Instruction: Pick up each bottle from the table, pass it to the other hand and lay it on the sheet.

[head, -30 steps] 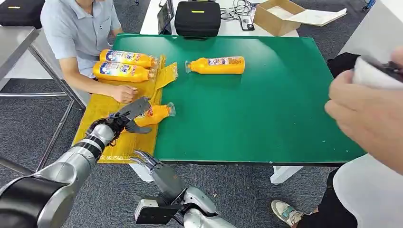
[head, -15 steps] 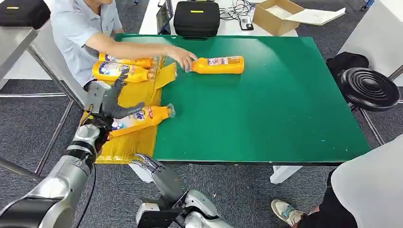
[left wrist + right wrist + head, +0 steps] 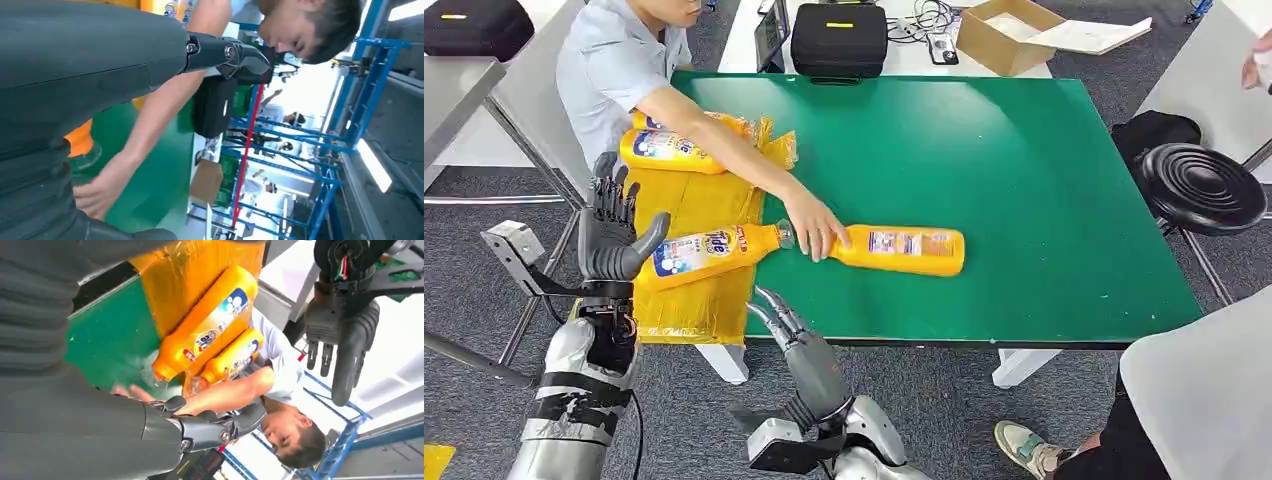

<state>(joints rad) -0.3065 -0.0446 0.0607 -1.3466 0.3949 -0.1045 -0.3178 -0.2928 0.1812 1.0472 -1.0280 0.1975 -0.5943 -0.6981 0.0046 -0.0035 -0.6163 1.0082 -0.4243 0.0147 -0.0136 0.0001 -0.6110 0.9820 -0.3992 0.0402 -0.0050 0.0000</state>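
Note:
An orange bottle lies on the yellow sheet, its cap toward the green table; the right wrist view has this bottle too. My left hand is raised just left of it, open, touching nothing. A person's hand rests on the neck of another orange bottle lying on the table near the front. Two more bottles lie at the sheet's far end, partly behind the person's arm. My right hand is held up open just in front of the table's front edge.
A seated person leans over the sheet's far end, arm stretched across it. A black case and a cardboard box sit beyond the table. A black stool stands at the right, and another person at the near right.
My left hand has risen away from the bottle on the sheet and drawn back to the left, upright. The person has dragged the far bottle to the table's near middle. My right hand rose slightly.

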